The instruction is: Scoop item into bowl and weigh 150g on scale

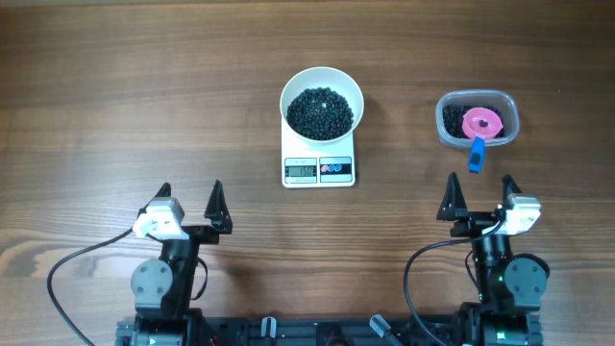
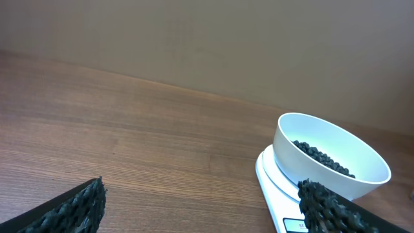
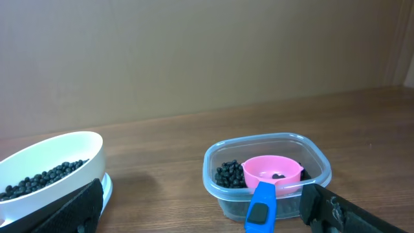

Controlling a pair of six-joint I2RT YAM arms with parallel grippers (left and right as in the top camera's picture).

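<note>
The white bowl (image 1: 322,100) sits on the white scale (image 1: 319,169) at the table's middle, with a heap of black pellets, the item (image 1: 321,112), inside it. The scale's grey display shows digits. At the right, a clear tub (image 1: 478,118) holds more pellets and a pink scoop with a blue handle (image 1: 476,154). My left gripper (image 1: 189,199) is open near the front left, empty. My right gripper (image 1: 480,192) is open near the front right, just short of the tub, empty. The left wrist view shows the bowl (image 2: 331,156) on the scale (image 2: 275,184); the right wrist view shows the tub (image 3: 266,171) and scoop (image 3: 272,173).
Both arm bases and their cables (image 1: 58,274) stand along the table's front edge. Bare wooden tabletop (image 1: 144,96) stretches across the left and back. A plain wall rises behind the table in the wrist views.
</note>
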